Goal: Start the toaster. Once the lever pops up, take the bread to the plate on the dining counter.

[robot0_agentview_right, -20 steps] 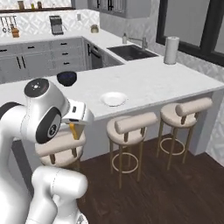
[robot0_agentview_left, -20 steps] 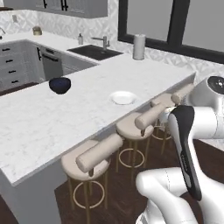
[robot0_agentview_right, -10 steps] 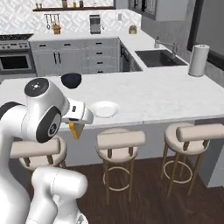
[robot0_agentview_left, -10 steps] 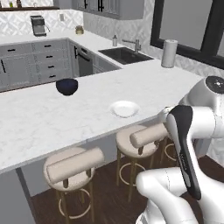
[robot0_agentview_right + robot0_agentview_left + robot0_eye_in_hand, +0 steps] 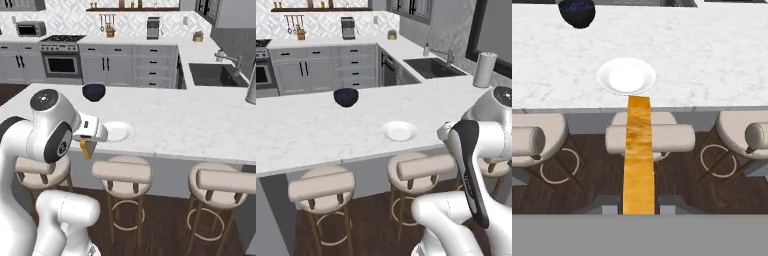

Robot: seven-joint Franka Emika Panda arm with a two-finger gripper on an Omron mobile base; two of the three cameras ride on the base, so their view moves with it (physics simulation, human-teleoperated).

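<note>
Left base view: we see the plate (image 5: 399, 131) bare near the front edge of the dining counter (image 5: 316, 135), the bowl (image 5: 346, 96) well behind it. Our arm is folded close to the base, forearm pointing down, short of the counter.

Right base view: the gripper (image 5: 88, 148) is tucked under the wrist, closed on the bread (image 5: 87, 148), which hangs above counter height, just left of the plate (image 5: 116, 131) and over the stools (image 5: 122, 172). We judge the main risk here: lowered too soon, the slice could knock the counter edge as we go in, and be pried loose or fall to the floor.

Hand view: the bread (image 5: 637, 160) runs edge-on from between the jaws toward the plate (image 5: 626, 75), so we are lined up. Releasing short of the rim would drop it onto the stool (image 5: 650, 138) beneath.
</note>
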